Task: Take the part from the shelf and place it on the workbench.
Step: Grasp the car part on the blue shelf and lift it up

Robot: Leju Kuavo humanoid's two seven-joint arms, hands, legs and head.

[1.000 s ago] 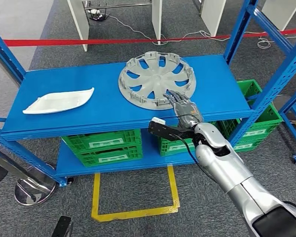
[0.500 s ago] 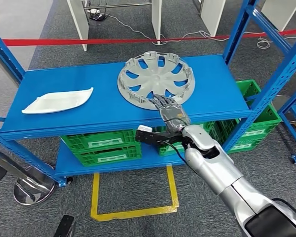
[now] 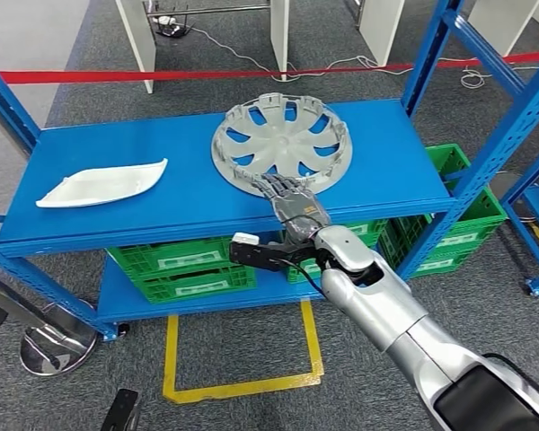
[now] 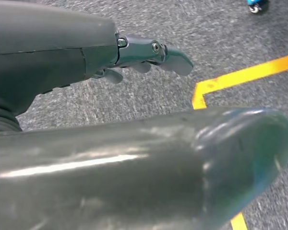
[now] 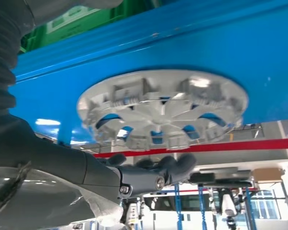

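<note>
— Hubcap (image 3: 281,145) lying flat on top blue shelf (image 3: 118,220), upper middle of frame, near back edge.
— Right hand (image 3: 288,202)?
— Reaching in from lower right, fingers (image 3: 273,186) spread flat, tips at hubcap's near rim; holding nothing.
— Left hand (image 4: 150,52)?
— Hanging over grey floor (image 4: 135,96) by yellow line (image 4: 244,76), fingers loosely extended, gripping nothing.
— Anything else?
— White curved part (image 3: 104,183) at left of same shelf; green crates (image 3: 182,265) on lower level.
</note>
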